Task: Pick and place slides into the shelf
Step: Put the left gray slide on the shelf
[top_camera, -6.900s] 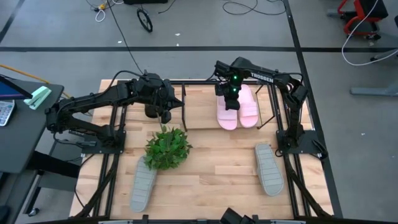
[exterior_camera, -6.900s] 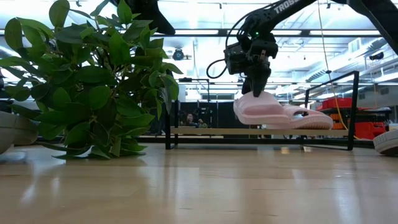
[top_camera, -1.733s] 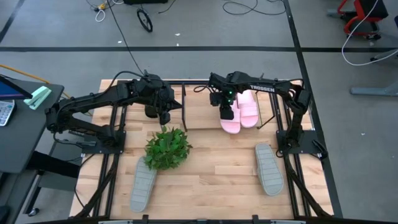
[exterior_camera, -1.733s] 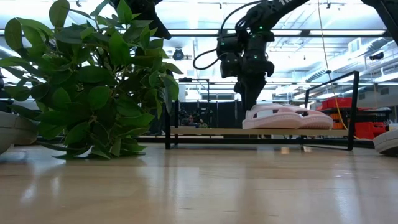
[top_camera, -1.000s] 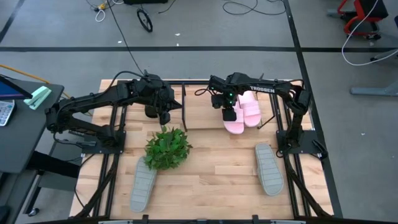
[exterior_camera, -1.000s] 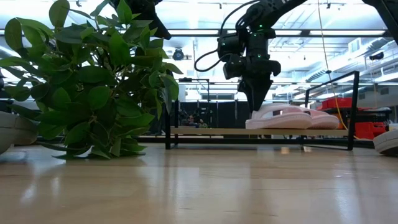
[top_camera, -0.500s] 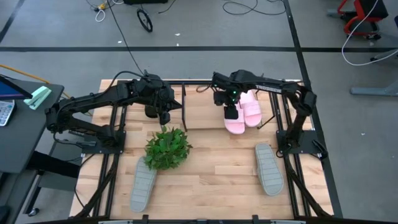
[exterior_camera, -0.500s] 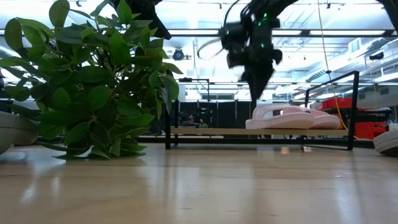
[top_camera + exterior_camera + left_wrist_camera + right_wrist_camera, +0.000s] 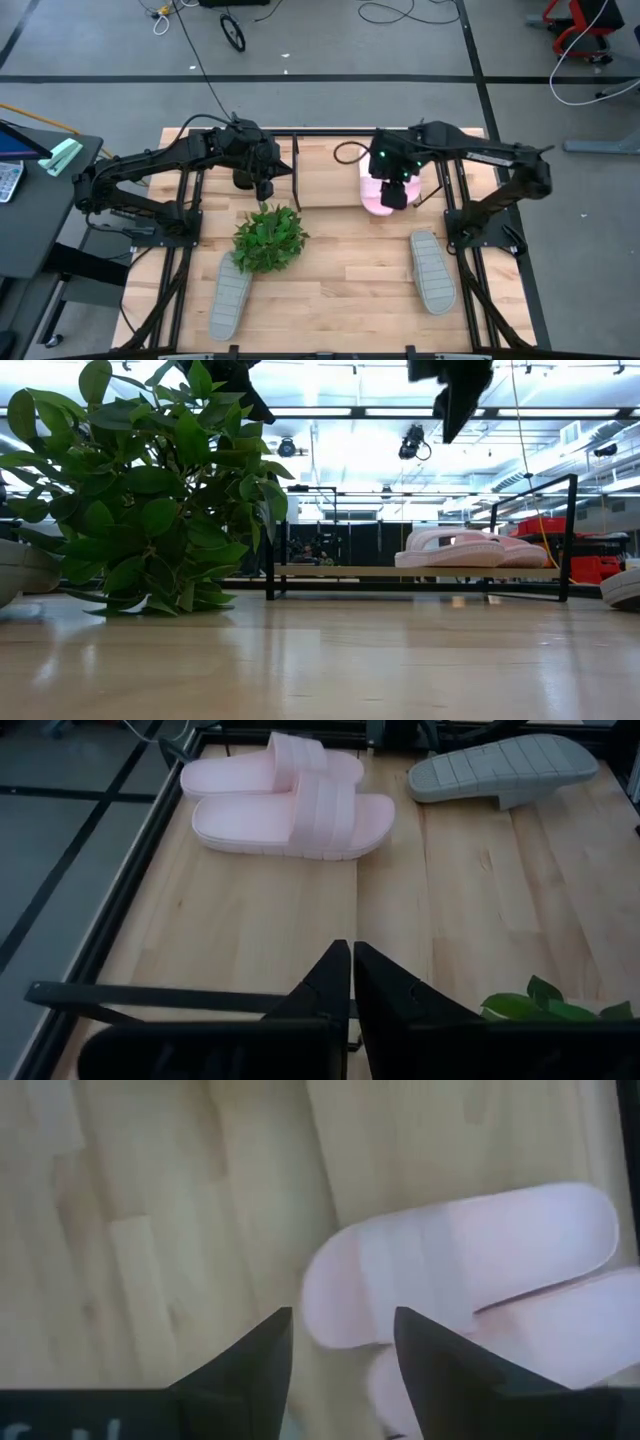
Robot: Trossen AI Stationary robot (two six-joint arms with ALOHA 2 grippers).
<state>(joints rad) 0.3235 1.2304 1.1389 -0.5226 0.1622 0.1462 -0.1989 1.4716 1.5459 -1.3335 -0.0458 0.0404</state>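
Two light pink slides lie side by side on the slanted wooden board of the shelf, toward its right end; the low view shows them resting flat on the board. My right gripper hangs open above them, well clear, its fingers apart over the near pink slide. One grey slide lies on the table at the near right, another at the near left. My left gripper waits shut above the shelf's left end.
A green leafy plant stands on the table between the left arm and the near-left grey slide, and it fills the left of the low view. The shelf's thin black rods rise around the board. Bare board lies left of the pink slides.
My right gripper has risen from just above the pink slides to high over them and gone a little toward the table's right edge, rolling as it went; its fingers have opened. The pink slides lie still on the shelf.
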